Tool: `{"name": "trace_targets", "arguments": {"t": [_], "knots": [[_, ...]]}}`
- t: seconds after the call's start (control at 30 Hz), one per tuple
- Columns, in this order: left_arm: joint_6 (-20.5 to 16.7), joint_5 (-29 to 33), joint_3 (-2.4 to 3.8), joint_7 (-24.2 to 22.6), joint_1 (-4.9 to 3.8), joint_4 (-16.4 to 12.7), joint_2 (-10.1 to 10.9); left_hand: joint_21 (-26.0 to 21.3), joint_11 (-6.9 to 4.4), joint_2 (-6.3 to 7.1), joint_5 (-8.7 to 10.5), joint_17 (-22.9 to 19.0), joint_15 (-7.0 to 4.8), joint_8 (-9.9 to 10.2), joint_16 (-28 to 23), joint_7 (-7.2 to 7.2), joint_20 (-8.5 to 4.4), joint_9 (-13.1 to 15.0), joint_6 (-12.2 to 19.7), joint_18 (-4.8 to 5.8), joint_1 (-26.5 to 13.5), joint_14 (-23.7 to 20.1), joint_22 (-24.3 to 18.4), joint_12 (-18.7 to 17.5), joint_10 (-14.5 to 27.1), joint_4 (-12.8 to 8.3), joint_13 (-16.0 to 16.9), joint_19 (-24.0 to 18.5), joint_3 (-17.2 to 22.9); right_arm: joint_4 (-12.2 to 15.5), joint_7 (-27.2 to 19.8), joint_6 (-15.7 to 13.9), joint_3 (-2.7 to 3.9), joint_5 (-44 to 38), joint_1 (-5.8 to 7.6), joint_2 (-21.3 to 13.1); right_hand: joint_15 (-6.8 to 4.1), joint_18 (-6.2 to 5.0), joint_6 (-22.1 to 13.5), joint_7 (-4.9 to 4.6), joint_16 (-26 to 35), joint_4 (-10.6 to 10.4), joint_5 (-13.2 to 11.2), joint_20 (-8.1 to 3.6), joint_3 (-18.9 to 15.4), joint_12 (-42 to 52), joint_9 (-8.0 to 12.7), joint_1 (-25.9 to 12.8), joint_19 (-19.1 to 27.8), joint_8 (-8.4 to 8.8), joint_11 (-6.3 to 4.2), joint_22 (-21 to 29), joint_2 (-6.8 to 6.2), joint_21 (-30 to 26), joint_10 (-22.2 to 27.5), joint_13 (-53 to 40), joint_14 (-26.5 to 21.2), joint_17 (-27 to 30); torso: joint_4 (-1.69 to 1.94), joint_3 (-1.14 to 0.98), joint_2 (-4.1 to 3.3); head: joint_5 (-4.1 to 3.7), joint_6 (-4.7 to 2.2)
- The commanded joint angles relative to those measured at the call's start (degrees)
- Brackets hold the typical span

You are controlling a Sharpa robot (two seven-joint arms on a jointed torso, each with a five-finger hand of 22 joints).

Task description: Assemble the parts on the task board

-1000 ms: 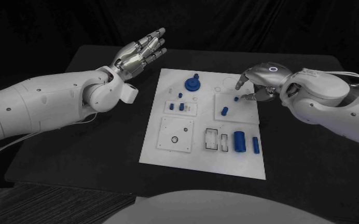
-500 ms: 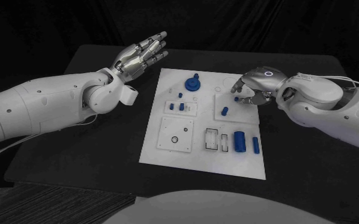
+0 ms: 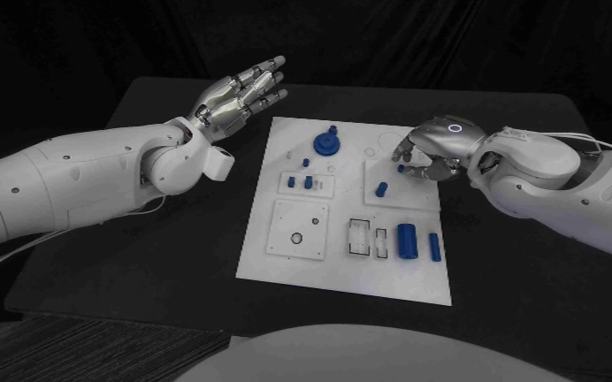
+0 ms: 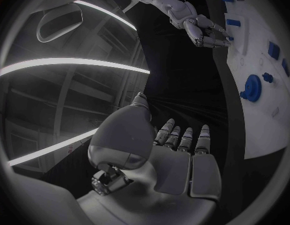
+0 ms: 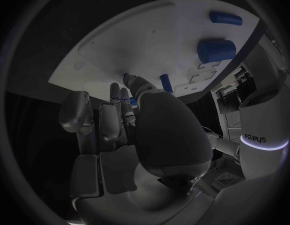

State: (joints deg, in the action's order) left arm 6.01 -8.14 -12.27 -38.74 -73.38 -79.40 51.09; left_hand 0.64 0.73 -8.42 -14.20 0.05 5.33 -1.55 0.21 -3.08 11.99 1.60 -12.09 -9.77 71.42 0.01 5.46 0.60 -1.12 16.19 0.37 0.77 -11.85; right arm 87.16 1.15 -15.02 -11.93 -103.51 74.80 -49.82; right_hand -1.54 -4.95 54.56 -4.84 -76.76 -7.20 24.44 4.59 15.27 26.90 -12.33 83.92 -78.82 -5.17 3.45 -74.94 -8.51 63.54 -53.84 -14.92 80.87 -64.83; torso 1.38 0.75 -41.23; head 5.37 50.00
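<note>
Left hand point(image 3: 239, 96) raised, flat; right hand point(image 3: 427, 150) curled over task board point(image 3: 344, 258).

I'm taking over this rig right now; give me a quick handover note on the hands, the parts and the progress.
Left hand: raised beside the board's far left corner, fingers apart, holding nothing.
Right hand: over the board's right side, fingertips on a small blue peg; whether it grips the peg is unclear.
Parts: blue gear at the far end, small blue pieces left of centre, a blue pin near the right hand, a big cylinder and a thin one lying near the front right.
Most of the assembly appears left to do.
</note>
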Motion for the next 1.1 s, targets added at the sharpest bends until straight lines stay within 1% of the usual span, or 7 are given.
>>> {"name": "trace_targets", "arguments": {"t": [0.03, 0.2, 0.3, 0.47, 0.7, 0.83, 1.1], "knots": [[1.0, 0.5, 0.06, -6.7, 0.10, 0.0, -0.1, 0.2, 0.47, -0.20, -0.73, -0.1, 0.59, -0.2, -0.2, 0.02, 0.70, 0.1, -0.4, -0.58, 1.0, 0.0, 0.3, 0.2, 0.0, -0.2, 0.1, 0.1, -0.3, -0.2, -0.5, -1.3, 0.03, -0.6, -0.29, 0.1, -0.37, -0.37, 0.5, -0.08, 0.3, -0.1, 0.5, -0.30, 0.5, -0.1, -0.2, 0.2, 0.0, -0.25, 0.09, -8.0, -0.30, -0.2, 0.7, 0.0, -0.1, 0.1, -0.04, 0.01, 0.02, -0.10, 0.00], [1.3, 0.5, 0.06, -6.5, 0.14, 0.0, -0.2, 0.4, 0.65, -0.50, -1.65, -0.1, 0.99, -0.2, -0.2, -0.18, 1.06, 0.1, -0.9, -0.60, 1.9, 0.0, 0.8, 0.2, 0.0, -0.4, 0.1, 0.3, -0.5, -0.7, -0.7, -1.4, 0.03, -0.6, -0.64, 0.5, -0.17, -0.41, 1.4, -0.47, 0.5, -0.1, 0.7, -0.16, 1.3, -1.0, -0.9, -0.3, 0.1, -0.75, 0.38, -8.0, -0.43, -0.5, 1.8, 0.4, -0.3, 0.4, -0.02, -0.02, 0.03, -0.17, 0.00], [1.5, 0.5, 0.06, -6.3, 0.16, 0.0, -0.3, 0.4, 0.79, -0.65, -2.24, -0.1, 1.19, -0.3, -0.2, -0.36, 1.23, 0.2, -1.3, -0.60, 2.4, 0.0, 1.1, 0.3, 0.0, -0.6, 0.1, 0.4, -0.5, -0.9, -0.8, -1.3, 0.03, -0.6, -0.76, 0.6, -0.17, -0.43, 2.3, -1.08, 0.6, -0.1, 0.9, -0.12, 1.7, -1.4, -1.4, -0.5, 0.2, -1.27, 0.28, -8.0, -0.45, -0.6, 2.0, 0.5, -0.4, 0.5, 0.02, -0.05, -0.03, -0.22, 0.00], [1.7, 0.5, 0.06, -6.2, 0.18, 0.1, -0.4, 0.5, 1.02, -0.81, -2.77, -0.1, 1.50, -0.4, -0.2, -0.64, 1.44, 0.3, -1.9, -0.61, 2.9, 0.0, 1.5, 0.3, -0.1, -0.7, 0.1, 0.6, -0.6, -1.1, -1.0, -1.2, 0.03, -0.6, -0.94, 0.7, -0.18, -0.43, 3.4, -1.29, 0.5, 0.0, 0.9, -0.11, 1.9, -1.6, -2.0, -0.8, 0.2, -1.90, 0.26, -8.0, -0.43, -0.6, 1.8, 0.7, -0.4, 0.4, -0.02, 0.02, 0.05, 0.03, 0.00], [2.1, 0.5, 0.06, -5.8, 0.26, 0.3, -0.6, 0.6, 1.48, -1.18, -4.92, -0.1, 1.98, -0.9, -0.2, -1.23, 1.83, 0.5, -3.8, -0.59, 4.6, 0.0, 1.8, 0.4, -0.1, -1.7, 0.1, 1.0, -0.6, -1.2, -1.3, -0.6, 0.03, -0.6, -1.21, 0.9, -0.18, -0.44, 4.1, -1.38, 0.6, 0.0, 0.6, -0.10, 2.0, -1.8, -2.6, -1.0, 0.2, -2.33, 0.25, -8.0, -0.51, -0.7, 1.6, 0.8, -0.4, 0.6, -0.09, 0.05, 0.06, 0.05, 0.00], [2.1, 0.5, 0.06, -5.6, 0.31, 0.4, -0.6, 0.7, 1.71, -1.44, -5.64, -0.1, 2.22, -1.2, -0.2, -1.54, 1.99, 0.6, -4.8, -0.60, 5.1, 0.0, 2.2, 0.4, -0.2, -2.0, 0.1, 1.2, -0.6, -1.3, -1.4, -0.5, 0.03, -0.6, -1.34, 1.0, -0.18, -0.45, 4.8, -1.39, 0.7, 0.2, 0.1, -0.10, 2.2, -2.0, -3.2, -1.0, 0.2, -2.77, 0.22, -7.9, -0.49, -0.7, 0.9, 1.0, -0.5, 0.6, 0.06, 0.05, 0.07, -0.10, 0.00], [2.3, 0.5, 0.06, -5.3, 0.40, 0.7, -0.9, 0.8, 1.97, -1.80, -6.35, -0.1, 2.43, -1.4, -0.2, -1.83, 2.17, 0.6, -5.5, -0.59, 5.7, 0.0, 2.4, 0.4, -0.3, -2.4, 0.2, 1.4, -0.6, -1.2, -1.6, -1.0, 0.03, -0.6, -1.41, 0.8, -0.36, -0.42, 7.6, -1.05, 0.7, 1.2, 0.0, -0.25, 2.5, -2.4, -6.3, -0.7, 0.1, -5.16, -0.25, -8.0, 0.07, -0.5, -2.4, 1.4, -0.4, 0.7, 0.00, 0.06, 0.10, 0.14, 0.00]]}}
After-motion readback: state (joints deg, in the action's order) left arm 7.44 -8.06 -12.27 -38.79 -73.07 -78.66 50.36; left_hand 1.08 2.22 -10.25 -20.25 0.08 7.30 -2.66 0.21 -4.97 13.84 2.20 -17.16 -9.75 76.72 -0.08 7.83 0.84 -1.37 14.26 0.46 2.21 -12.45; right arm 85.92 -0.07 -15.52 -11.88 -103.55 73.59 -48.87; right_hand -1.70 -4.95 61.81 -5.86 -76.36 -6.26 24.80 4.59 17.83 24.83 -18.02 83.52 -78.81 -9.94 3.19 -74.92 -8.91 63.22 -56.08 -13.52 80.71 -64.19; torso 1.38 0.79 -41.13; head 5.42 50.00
